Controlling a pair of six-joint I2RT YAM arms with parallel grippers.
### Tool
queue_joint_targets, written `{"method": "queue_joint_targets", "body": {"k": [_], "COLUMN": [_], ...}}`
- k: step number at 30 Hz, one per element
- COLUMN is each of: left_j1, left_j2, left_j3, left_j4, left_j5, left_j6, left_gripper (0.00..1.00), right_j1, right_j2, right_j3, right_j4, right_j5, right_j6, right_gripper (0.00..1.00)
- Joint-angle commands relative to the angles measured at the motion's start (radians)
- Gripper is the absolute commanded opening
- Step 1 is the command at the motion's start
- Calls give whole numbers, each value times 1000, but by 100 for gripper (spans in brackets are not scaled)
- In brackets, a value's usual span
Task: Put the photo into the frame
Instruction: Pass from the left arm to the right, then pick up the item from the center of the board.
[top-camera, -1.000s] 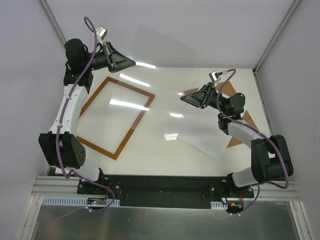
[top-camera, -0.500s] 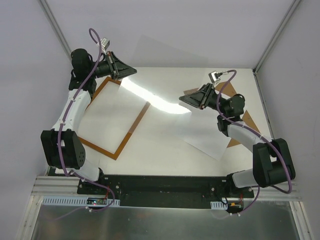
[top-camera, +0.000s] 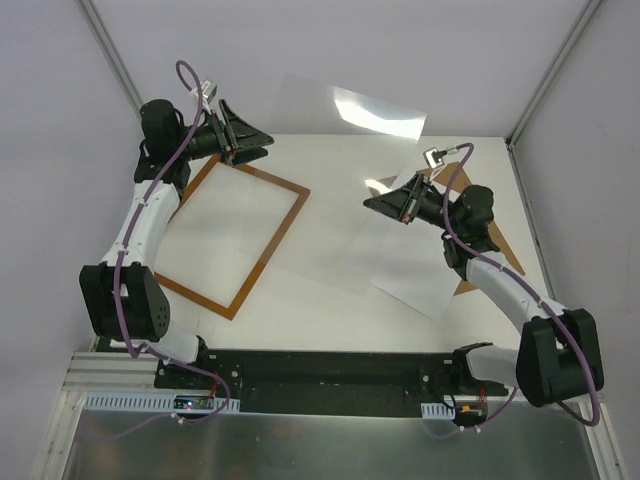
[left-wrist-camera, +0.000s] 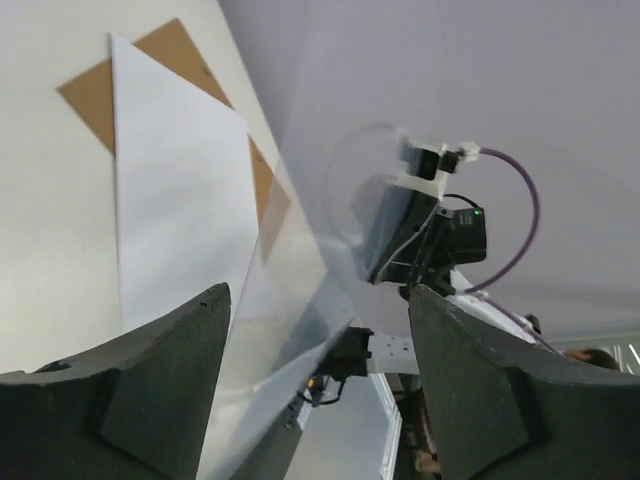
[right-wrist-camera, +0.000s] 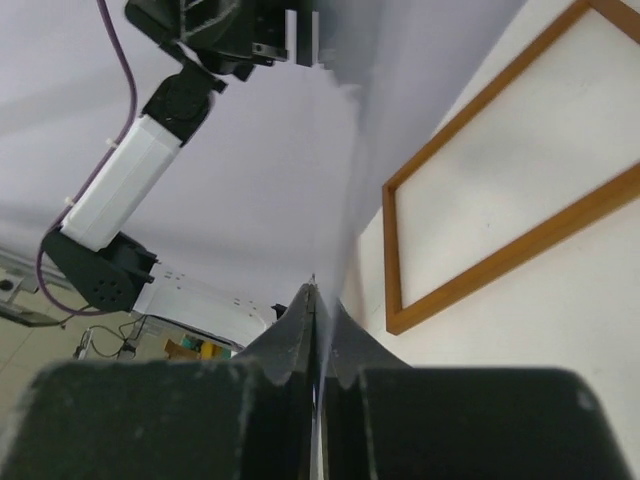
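Bright, even light from above washes the white worktop (top-camera: 300, 305) with only faint shadows, a hot glare patch sits on the raised clear pane (top-camera: 375, 108), and the near fingers (left-wrist-camera: 120, 400) in the left wrist view, like the fingers (right-wrist-camera: 150, 420) in the right, are dark and blurred.

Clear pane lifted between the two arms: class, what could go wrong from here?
1. The right claw pinches the clear pane by one thin edge while the left claw has its jaws apart around it, so the pane could slip or swing.
2. It hangs tilted in the air near the frame and the photo; a drop might knock either askew or crack the pane.
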Motion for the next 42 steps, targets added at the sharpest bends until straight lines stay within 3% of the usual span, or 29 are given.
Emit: {"method": "queue_joint_targets", "body": {"k": [1, 4, 7, 11, 16, 23, 33, 39, 42], "left_j1": [51, 42, -31, -171, -294, -355, -360, -363, -365], "left_j2": [-83, -97, -83, 16, 168, 328, 452, 492, 511], "left_j3": [36, 117, 137, 140, 146, 142, 137, 136, 131], "left_j4": [-274, -595, -764, -911, -1005, -1016, -1011, -1010, -1008], "left_j5": [-110, -379, -723, -1085, -1290, -1223, -1037, -1023, -1014], "left_j6": [232, 485, 640, 739, 823, 900, 969, 983, 983], "left_gripper": [73, 75, 74, 70, 67, 72, 65, 63, 56], "right_j1": [-48, -103, -192, -281, -322, -322, -322, -322, -322], "right_j2": [-138, -204, -241, -292, -316, -322, -332, -338, -342], "right_j3": [86, 184, 255, 330, 448, 582, 699, 679, 671], "right_j4": [-429, -837, -1085, -1287, -1439, -1509, -1579, -1565, -1567], "right_j5": [71, 137, 157, 180, 242, 288, 363, 355, 361], "right_j6": [-262, -437, -516, -599, -657, -666, -686, -683, -688], "right_gripper": [1, 1, 1, 1, 1, 1, 1, 1, 1]}}
